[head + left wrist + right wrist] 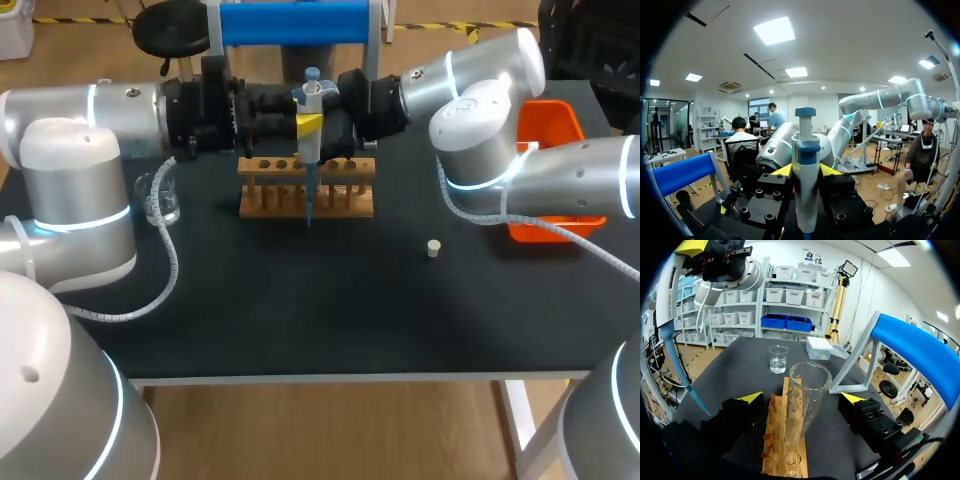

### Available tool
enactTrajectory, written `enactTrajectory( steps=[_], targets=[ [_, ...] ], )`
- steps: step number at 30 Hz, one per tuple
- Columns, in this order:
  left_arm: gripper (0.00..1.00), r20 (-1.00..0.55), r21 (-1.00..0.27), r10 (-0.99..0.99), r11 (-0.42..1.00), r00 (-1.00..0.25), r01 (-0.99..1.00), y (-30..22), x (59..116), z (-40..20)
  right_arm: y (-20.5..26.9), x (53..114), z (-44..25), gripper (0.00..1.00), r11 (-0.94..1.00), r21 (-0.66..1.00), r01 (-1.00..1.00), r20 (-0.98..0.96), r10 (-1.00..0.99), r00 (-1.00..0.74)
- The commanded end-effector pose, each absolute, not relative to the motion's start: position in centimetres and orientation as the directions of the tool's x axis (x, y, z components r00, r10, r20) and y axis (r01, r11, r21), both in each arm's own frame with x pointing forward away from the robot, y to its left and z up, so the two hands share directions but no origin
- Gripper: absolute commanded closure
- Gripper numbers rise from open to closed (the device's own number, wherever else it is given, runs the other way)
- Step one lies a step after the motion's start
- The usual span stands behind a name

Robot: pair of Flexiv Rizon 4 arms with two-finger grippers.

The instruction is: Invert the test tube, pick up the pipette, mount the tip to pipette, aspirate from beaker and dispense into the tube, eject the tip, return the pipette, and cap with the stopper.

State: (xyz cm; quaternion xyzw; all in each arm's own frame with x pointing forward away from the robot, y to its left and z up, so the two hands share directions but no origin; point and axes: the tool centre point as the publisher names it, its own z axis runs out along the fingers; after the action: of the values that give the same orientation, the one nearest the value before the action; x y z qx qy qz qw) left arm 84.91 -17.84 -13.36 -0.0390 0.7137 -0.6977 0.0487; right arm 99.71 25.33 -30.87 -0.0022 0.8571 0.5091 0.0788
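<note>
one pipette (310, 112), one tip (309, 205), one rack (262, 203), one beaker (160, 198), one stopper (433, 249), one orange bin (552, 128), and seemingly just one tube (807, 400).

Table (300, 320) is showing a smooth, matt black top. Rack (306, 195) is reading as bare pale wood, with an unvarnished look. Test tube (802, 400) and beaker (778, 359) are appearing as clear glass and catching glints. Pipette (806, 170) is presenting smooth white and blue plastic, slightly glossy. Pipette tip (671, 347) is looking like translucent blue plastic. Left tool (805, 172) body is showing matt black metal with bolt heads. Stopper (434, 249) is looking cream and dull. Left arm (70, 120) and right arm (480, 80) are gleaming silver-white and glossy.
</note>
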Motion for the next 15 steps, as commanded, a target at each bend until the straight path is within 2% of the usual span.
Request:
enactTrajectory(
  steps=[1,15],
  targets=[
    [1.0,-0.016,-1.0,-0.127,0.022,-0.992,0.014,-17.9,84.8,-13.4,25.3,99.7,-30.8,0.0,0.482,0.872,-0.083,-0.136,0.075,-0.988],
    [1.0,-0.016,-1.0,-0.127,0.022,-0.992,0.014,-17.9,84.8,-13.4,21.1,99.2,-28.6,0.0,0.445,0.891,-0.09,-0.14,0.081,-0.987]
  ],
)
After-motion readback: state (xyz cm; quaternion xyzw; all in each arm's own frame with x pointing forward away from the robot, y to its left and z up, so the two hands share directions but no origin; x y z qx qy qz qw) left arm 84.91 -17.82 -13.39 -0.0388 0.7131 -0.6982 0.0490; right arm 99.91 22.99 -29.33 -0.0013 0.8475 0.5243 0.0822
